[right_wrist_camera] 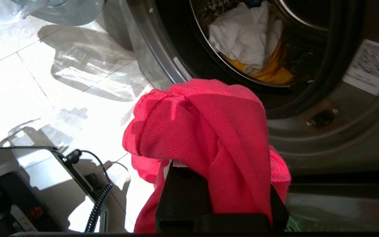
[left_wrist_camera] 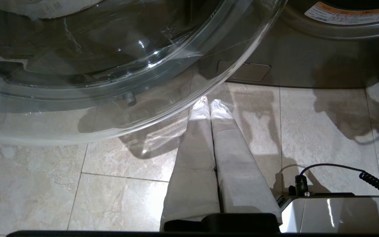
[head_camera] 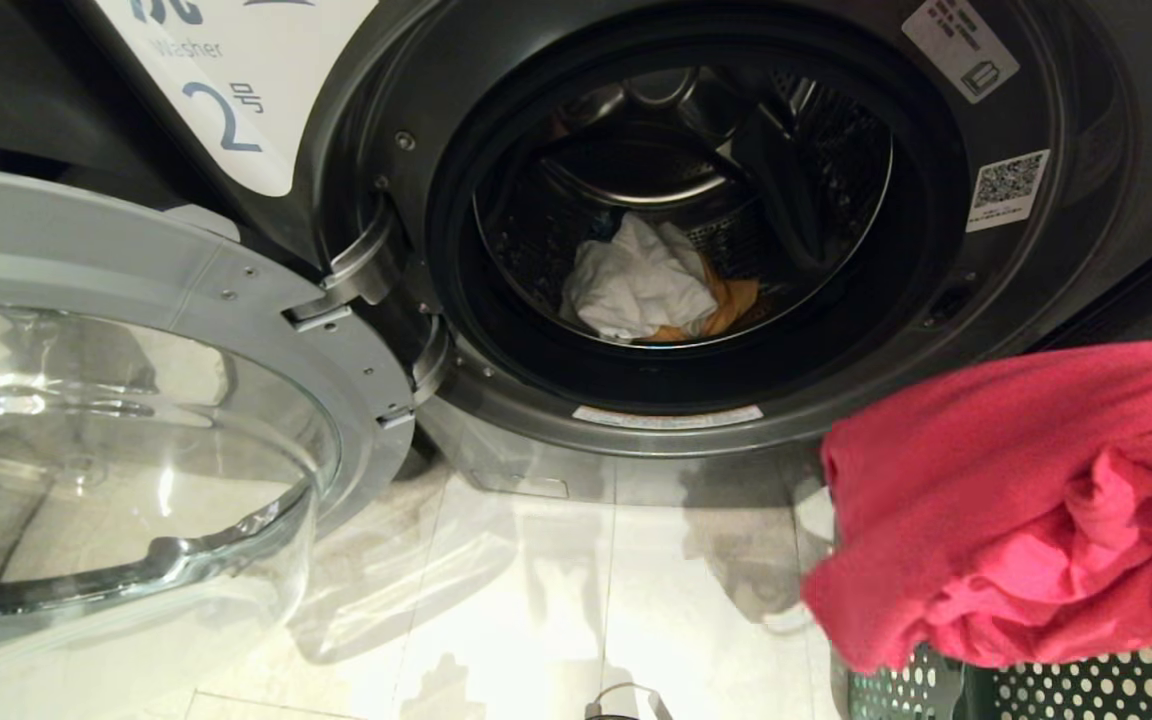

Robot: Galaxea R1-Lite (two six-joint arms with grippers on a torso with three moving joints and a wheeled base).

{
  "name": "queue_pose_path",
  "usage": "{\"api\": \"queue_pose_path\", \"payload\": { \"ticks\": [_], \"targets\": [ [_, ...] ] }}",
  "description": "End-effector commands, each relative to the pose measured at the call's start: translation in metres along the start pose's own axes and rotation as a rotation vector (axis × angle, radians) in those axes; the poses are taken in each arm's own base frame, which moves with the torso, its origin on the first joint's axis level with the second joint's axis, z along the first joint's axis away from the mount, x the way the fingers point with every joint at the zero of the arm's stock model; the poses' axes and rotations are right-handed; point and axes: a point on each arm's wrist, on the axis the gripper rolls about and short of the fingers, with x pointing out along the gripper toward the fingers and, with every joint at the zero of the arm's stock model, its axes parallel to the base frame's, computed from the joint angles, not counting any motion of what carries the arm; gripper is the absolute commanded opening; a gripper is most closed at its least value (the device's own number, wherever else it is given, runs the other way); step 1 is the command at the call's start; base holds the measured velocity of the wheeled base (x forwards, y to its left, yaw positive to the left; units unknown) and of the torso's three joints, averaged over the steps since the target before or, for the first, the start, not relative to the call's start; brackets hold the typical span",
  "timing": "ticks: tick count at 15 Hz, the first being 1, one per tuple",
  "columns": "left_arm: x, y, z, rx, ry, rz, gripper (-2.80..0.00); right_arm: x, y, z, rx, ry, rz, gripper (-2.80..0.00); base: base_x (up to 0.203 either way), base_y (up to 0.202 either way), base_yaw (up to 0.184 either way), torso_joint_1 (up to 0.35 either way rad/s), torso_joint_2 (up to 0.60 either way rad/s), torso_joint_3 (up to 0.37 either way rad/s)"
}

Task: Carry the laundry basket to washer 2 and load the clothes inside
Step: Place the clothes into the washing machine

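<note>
While the washer [head_camera: 1086,330] marked with a blue "2" stands with its round door [head_camera: 136,430] swung wide to your left, you can see straight into the drum [head_camera: 681,200]; a white garment [head_camera: 641,280] lies crumpled at the bottom there, with a yellow-orange one [head_camera: 736,300] touching it and partly under it on the right. Your right gripper [right_wrist_camera: 215,184] is clamped on the red garment [head_camera: 1016,500] — the cloth drapes over the fingers and hides them, bunched and hanging in folds; it hangs in front of the washer's lower right rim, outside the opening, above the basket. You see only a corner of the green laundry basket [head_camera: 1066,690], its wall full of round holes, on the tiled floor [head_camera: 556,600] at the right, just under the red cloth. Your left gripper [left_wrist_camera: 211,105] hangs low over the tiles near the edge of the glass door, its two cloth-covered fingers [left_wrist_camera: 196,148] pressed together with nothing between them; a coiled black cable [left_wrist_camera: 378,184] lies beside it.
</note>
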Motion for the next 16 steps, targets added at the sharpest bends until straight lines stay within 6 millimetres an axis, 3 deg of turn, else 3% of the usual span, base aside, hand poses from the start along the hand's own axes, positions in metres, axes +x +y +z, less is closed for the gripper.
{"api": "queue_pose_path", "payload": {
  "ticks": [1,6,12,16],
  "targets": [
    [0.0,0.0,0.0,0.0,0.0,0.0,-2.8,0.033,0.013,0.004,-0.024,0.048,0.035,-2.8,0.0,0.0,0.0,0.0,0.0,0.0],
    [0.0,0.0,0.0,0.0,0.001,0.0,-2.8,0.102,0.044,0.041,0.024,-0.152,-0.039,-2.8,0.0,0.0,0.0,0.0,0.0,0.0],
    [0.0,0.0,0.0,0.0,0.002,0.0,-2.8,0.168,0.073,0.043,0.05,-0.227,-0.176,-2.8,0.0,0.0,0.0,0.0,0.0,0.0],
    [0.0,0.0,0.0,0.0,0.001,0.0,-2.8,0.211,0.064,0.036,-0.01,-0.304,-0.395,-2.8,0.0,0.0,0.0,0.0,0.0,0.0]
  ]
}}
